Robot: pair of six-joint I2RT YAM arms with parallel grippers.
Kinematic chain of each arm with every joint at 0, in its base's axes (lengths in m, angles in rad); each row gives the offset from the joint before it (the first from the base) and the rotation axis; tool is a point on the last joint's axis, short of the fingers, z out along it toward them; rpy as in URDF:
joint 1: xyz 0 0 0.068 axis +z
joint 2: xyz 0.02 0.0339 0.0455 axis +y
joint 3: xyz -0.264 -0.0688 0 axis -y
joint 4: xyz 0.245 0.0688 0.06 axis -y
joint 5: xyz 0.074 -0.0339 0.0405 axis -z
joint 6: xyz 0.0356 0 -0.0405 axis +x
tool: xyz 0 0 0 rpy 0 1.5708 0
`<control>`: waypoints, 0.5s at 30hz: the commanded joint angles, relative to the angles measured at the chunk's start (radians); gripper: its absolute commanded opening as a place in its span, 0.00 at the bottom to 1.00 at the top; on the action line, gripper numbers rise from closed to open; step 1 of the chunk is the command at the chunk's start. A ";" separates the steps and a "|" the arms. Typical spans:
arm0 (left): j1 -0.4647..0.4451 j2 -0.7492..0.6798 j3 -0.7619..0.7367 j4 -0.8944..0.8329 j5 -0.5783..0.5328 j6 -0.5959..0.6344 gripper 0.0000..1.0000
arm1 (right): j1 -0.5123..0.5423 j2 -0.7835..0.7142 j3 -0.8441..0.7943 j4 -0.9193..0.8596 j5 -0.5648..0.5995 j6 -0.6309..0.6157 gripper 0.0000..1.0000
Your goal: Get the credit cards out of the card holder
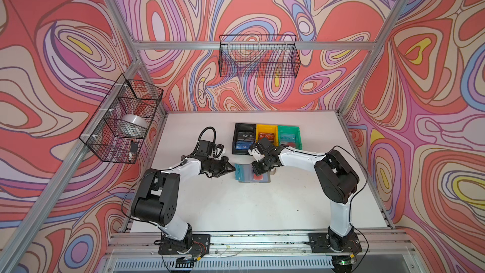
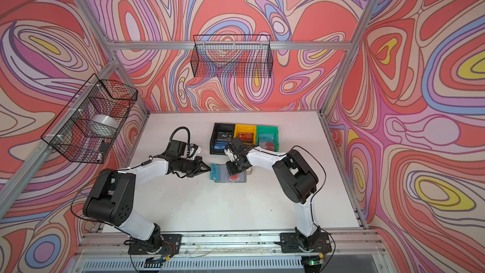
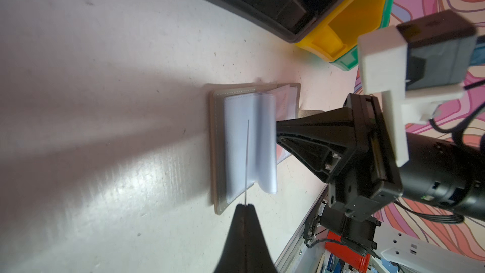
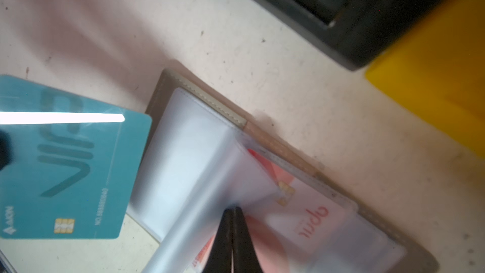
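Top views, holder: flat grey book-like card holder (image 1: 246, 175) open on white surface (image 1: 210, 206), just arm-base side of black plastic bin (image 1: 235, 138).
Top views, L end effector (image 1: 233, 170): clenched on thin teal plastic "VIP" card (image 1: 239, 172), out of its pocket, same side of bin.
L wrist, teal card: edge-on hairline; looks stiff, light, slick; pinch by long edge.
L wrist, R end effector (image 3: 277, 128): clenched, tips at floppy clear plastic sleeves (image 3: 241, 140); pinching or pressing, can't tell.
R wrist, next: white card w/ red circles (image 4: 315, 219) in pocket; film likely clings and holder is light, so pin holder & take card at pocket mouth.
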State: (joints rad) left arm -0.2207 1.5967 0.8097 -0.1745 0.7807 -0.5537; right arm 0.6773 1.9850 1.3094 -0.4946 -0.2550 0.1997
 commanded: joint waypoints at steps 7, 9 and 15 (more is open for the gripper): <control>0.018 -0.051 -0.018 -0.041 -0.001 0.021 0.00 | 0.031 0.038 -0.008 -0.011 -0.075 -0.006 0.06; 0.020 -0.056 -0.020 -0.043 -0.003 0.022 0.00 | 0.031 0.031 -0.012 -0.003 -0.089 -0.006 0.07; 0.021 -0.057 -0.018 -0.043 0.000 0.022 0.00 | 0.031 0.002 -0.030 0.019 -0.132 -0.011 0.07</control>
State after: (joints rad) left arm -0.2073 1.5578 0.8005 -0.1917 0.7807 -0.5503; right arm 0.7021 1.9957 1.3029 -0.4812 -0.3508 0.1993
